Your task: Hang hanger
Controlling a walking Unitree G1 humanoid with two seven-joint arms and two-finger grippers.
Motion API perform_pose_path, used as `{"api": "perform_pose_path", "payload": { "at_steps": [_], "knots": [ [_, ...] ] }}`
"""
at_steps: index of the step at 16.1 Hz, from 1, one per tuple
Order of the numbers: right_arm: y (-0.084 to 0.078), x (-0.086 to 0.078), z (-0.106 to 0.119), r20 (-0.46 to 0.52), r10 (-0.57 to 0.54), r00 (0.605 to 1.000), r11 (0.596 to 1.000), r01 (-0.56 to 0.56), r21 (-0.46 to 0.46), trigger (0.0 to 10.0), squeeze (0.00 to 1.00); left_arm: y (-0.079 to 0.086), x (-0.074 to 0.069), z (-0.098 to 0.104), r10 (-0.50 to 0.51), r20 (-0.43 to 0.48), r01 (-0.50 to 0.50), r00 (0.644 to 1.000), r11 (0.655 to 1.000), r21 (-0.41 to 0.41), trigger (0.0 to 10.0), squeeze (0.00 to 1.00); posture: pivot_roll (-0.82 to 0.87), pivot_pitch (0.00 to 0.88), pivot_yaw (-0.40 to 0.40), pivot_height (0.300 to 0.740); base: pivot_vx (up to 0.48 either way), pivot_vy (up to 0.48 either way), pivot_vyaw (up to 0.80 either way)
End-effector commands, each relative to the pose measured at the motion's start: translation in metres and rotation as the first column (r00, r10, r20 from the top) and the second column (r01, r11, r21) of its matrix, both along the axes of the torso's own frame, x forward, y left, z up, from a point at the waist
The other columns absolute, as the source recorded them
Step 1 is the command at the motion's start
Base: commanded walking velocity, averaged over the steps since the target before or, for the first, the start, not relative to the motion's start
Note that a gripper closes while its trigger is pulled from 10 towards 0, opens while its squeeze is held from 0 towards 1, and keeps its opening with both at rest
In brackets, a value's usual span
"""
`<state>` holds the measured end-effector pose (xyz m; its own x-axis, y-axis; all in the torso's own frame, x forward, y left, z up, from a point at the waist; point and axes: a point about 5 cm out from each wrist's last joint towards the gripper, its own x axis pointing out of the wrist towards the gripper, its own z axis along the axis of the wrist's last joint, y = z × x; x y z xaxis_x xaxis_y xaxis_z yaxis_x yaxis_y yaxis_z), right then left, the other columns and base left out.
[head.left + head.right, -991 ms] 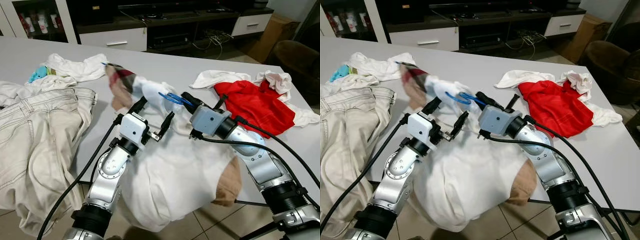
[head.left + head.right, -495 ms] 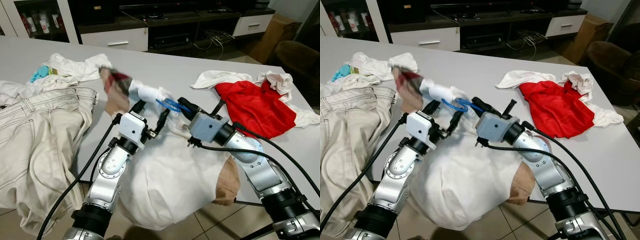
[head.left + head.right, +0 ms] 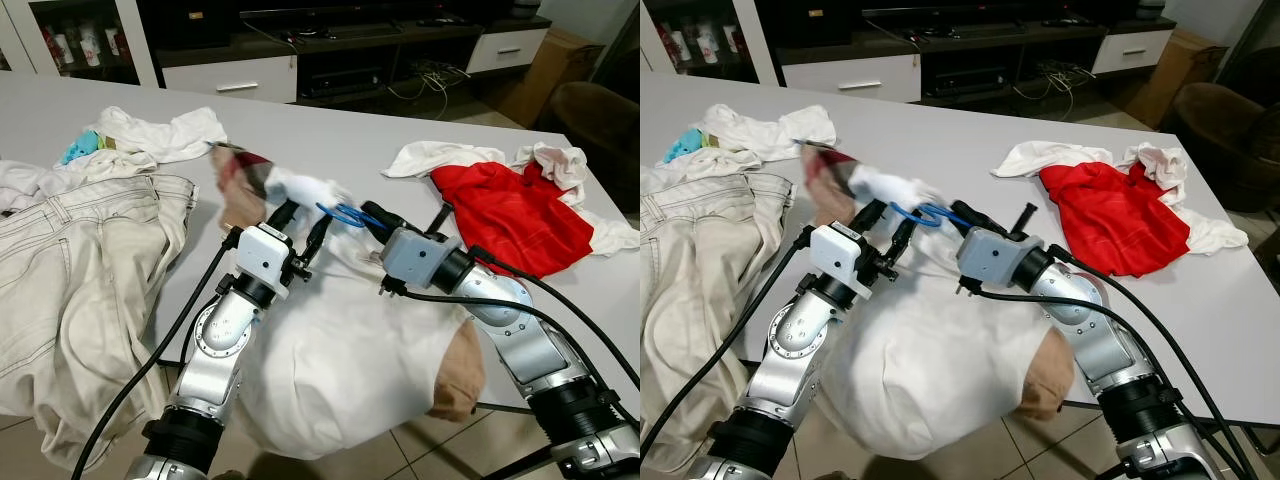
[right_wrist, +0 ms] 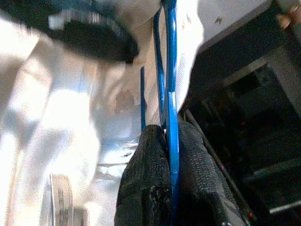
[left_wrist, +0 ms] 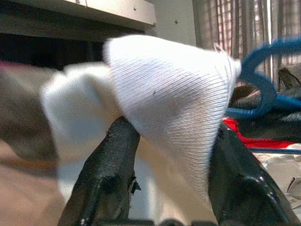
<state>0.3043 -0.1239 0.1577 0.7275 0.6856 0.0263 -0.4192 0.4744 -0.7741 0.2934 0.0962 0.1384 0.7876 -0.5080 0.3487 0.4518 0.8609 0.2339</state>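
A white garment [image 3: 340,340] with brown sleeves lies over the table's [image 3: 330,135] near edge, and its top end is lifted. My left gripper [image 3: 300,222] is partly open around a fold of that lifted white fabric [image 5: 174,94], which fills the gap between its fingers [image 5: 110,165]. Just to its right, my right gripper [image 3: 372,213] is shut on a thin blue hanger [image 3: 345,212]. The hanger's hook points toward the left gripper, and its wire [image 4: 170,94] is pinched between the right fingers [image 4: 146,179]. Most of the hanger is hidden in the cloth.
Pale beige jeans [image 3: 80,270] cover the table's left side, with white cloths [image 3: 150,135] behind them. A red garment [image 3: 510,210] on white fabric lies at the right. A low TV cabinet [image 3: 240,75] and a brown chair [image 3: 600,110] stand beyond the table.
My left fingers have narrowed from wide open around the white fabric. The garment's lifted top end has swung about, and the right gripper sank slightly with the hanger.
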Motion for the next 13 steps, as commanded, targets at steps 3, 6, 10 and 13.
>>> {"api": "perform_pose_path", "payload": {
  "at_steps": [3,6,10,13],
  "knots": [
    [-0.015,0.002,-0.002,-0.022,-0.064,0.998,0.998,0.064,-0.002,0.0,0.0,-0.002,-0.001,0.005,-0.016,0.025,0.016,1.0,1.0,-0.001,0.0,0.0,-0.02,0.0,-0.042,0.74,0.0,0.0,0.0],
    [-0.03,0.001,-0.009,-0.053,-0.107,0.993,0.994,0.106,-0.022,0.0,0.0,0.0,-0.001,0.005,-0.009,0.026,0.009,1.0,1.0,-0.005,0.0,0.0,-0.02,0.0,-0.039,0.74,0.0,0.0,0.0],
    [-0.055,-0.009,-0.01,-0.081,-0.103,0.991,0.994,0.1,-0.043,0.0,0.0,0.005,0.002,0.006,0.015,0.023,-0.015,1.0,1.0,-0.003,0.0,0.0,-0.02,0.0,-0.033,0.74,0.0,0.0,0.0],
    [-0.066,-0.016,-0.009,-0.079,-0.087,0.993,0.995,0.082,-0.062,0.0,0.0,0.006,0.002,0.005,0.02,0.02,-0.02,1.0,1.0,0.002,0.0,0.0,-0.02,0.0,-0.029,0.74,0.0,0.0,0.0]
  ]
}}
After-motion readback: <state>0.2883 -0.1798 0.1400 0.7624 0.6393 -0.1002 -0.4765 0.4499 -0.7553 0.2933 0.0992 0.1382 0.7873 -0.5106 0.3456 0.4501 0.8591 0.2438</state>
